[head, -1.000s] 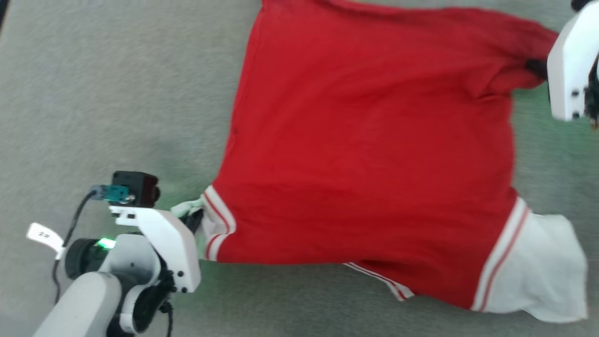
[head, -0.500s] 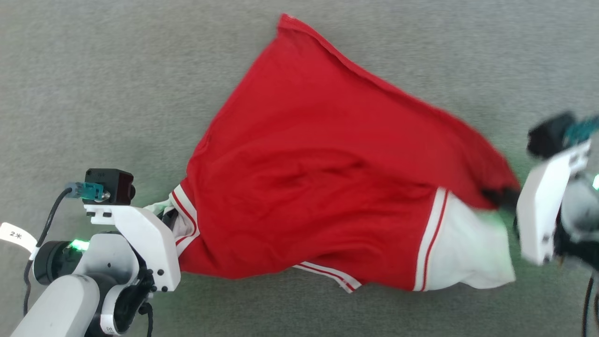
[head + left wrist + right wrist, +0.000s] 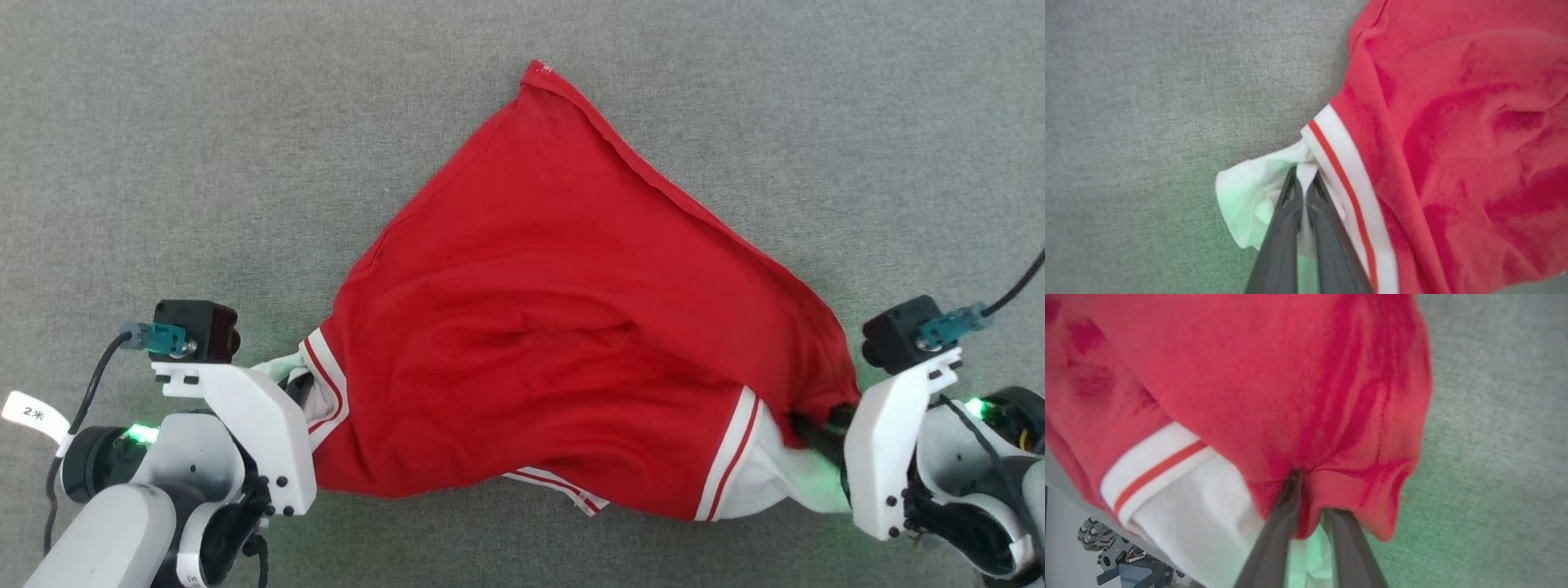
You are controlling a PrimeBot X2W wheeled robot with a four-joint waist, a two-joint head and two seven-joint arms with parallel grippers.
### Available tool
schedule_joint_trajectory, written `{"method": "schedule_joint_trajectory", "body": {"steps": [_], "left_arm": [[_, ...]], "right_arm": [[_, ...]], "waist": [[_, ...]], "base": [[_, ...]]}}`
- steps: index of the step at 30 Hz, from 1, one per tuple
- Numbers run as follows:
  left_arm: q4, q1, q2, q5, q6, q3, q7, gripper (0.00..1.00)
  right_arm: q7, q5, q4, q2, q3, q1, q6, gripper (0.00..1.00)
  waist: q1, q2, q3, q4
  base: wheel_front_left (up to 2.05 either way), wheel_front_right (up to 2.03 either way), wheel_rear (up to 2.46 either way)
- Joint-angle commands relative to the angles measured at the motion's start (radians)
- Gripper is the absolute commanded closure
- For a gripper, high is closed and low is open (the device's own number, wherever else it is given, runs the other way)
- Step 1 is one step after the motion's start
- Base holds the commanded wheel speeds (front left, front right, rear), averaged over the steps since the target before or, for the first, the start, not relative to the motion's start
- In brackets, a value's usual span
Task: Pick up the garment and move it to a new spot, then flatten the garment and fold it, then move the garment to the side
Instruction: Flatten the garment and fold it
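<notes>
Left claw [image 3: 1304, 174] clamped on the garment [image 3: 555, 310] by its white end, whether the right claw [image 3: 1310, 494] grips I cannot tell, to stretch it flat.

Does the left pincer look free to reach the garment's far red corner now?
Probably not yet: the left pincer is shut on the garment at its white end, and the far corner lies well beyond.

Open grey carpet [image 3: 163, 122] on far side and left, garment [image 3: 555, 327] blocking the middle
</notes>
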Motion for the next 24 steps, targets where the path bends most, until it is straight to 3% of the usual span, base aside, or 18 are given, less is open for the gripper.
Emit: {"method": "schedule_joint_trajectory", "body": {"steps": [1, 8, 15, 20, 24], "left_arm": [[0.002, 0.015, -0.001, -0.007, -0.001, 0.001, -0.004, 1.00], [-0.004, 0.025, 0.004, -0.013, 0.007, 0.007, -0.007, 1.00], [-0.013, 0.021, -0.009, -0.016, 0.004, 0.001, -0.019, 1.00], [-0.005, 0.008, -0.019, -0.017, 0.000, -0.006, -0.028, 1.00], [0.002, -0.011, -0.036, -0.015, -0.011, -0.020, -0.035, 1.00]], "right_arm": [[-0.004, 0.000, -0.010, 0.000, 0.010, -0.010, 0.000, 0.00], [0.015, 0.007, -0.171, -0.049, -0.031, -0.014, 0.000, 0.00], [0.020, -0.020, -0.337, -0.048, -0.113, -0.060, 0.000, 0.00], [-0.015, -0.050, -0.364, -0.041, -0.115, -0.125, 0.000, 0.00], [-0.055, -0.073, -0.315, -0.043, -0.078, -0.209, 0.000, 0.00]], "waist": [[0.0000, 0.0000, -0.003, -0.001], [0.0000, 0.0000, -0.014, 0.003], [0.0000, 0.0000, -0.007, 0.034], [0.0000, 0.0000, 0.003, 0.067], [0.0000, 0.0000, 0.014, 0.102]], "base": [[0.00, 0.00, 0.00], [0.00, 0.00, 0.00], [0.00, 0.00, 0.00], [0.00, 0.00, 0.00], [0.00, 0.00, 0.00]]}}
